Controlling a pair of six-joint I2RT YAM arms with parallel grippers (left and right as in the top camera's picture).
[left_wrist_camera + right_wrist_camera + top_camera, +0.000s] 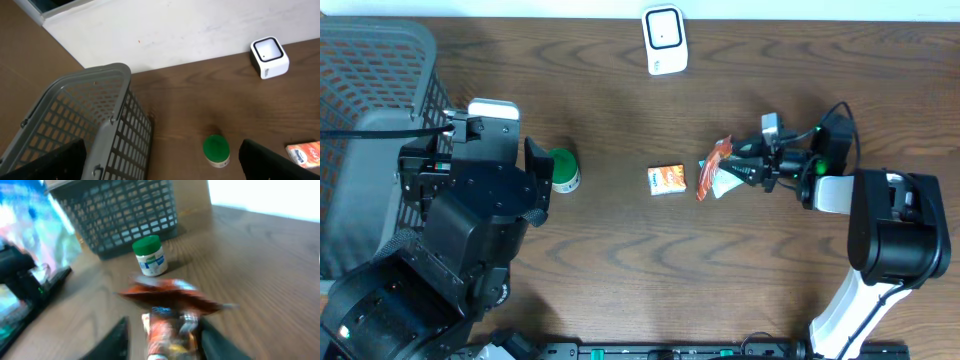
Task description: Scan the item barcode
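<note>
A crinkled red and orange snack packet (717, 168) is up off the table, right of a small orange box (667, 179). My right gripper (738, 170) reaches in from the right with its tips around the packet. The right wrist view is blurred, but it shows the packet (167, 315) between the parted jaws of the right gripper (164, 325), with a gap on its left side. The white barcode scanner (664, 40) stands at the far edge, and appears again as the scanner (270, 56). My left gripper (162, 167) hangs wide open over the table with nothing in it.
A grey mesh basket (370, 90) fills the far left. A green-lidded jar (563, 168) lies just right of the left arm and shows as the jar (216, 150) between the left fingers' line of sight. The left arm's bulk covers the near left corner.
</note>
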